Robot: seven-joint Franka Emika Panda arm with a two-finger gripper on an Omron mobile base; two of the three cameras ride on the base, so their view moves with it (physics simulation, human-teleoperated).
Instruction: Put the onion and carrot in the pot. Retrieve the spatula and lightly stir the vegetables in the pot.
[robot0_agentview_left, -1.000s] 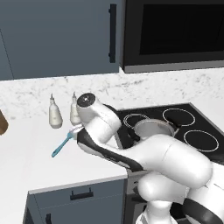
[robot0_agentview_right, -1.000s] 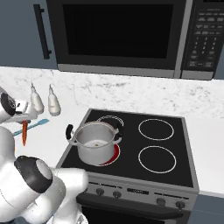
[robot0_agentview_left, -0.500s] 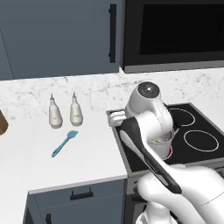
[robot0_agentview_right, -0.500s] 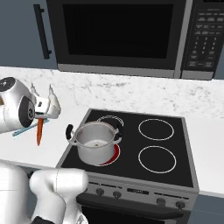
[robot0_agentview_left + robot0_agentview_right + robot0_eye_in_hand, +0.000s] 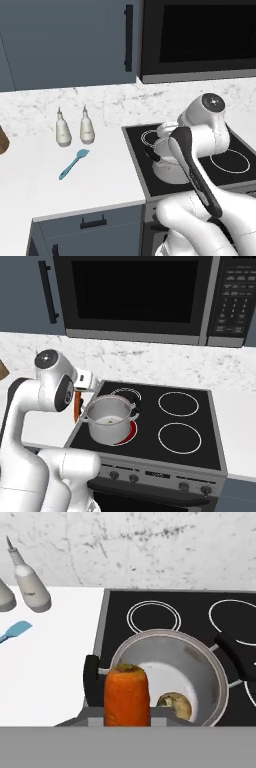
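My gripper [image 5: 127, 719] is clamped on the carrot [image 5: 126, 694], which hangs just over the near rim of the pot [image 5: 200, 662] on the stove [image 5: 200, 456]. The onion [image 5: 175, 706] sits on the pot's bottom. Over on the white worktop [image 5: 100, 175] lies the spatula [image 5: 73, 163], near two bottles [image 5: 75, 129], well apart from the pot.
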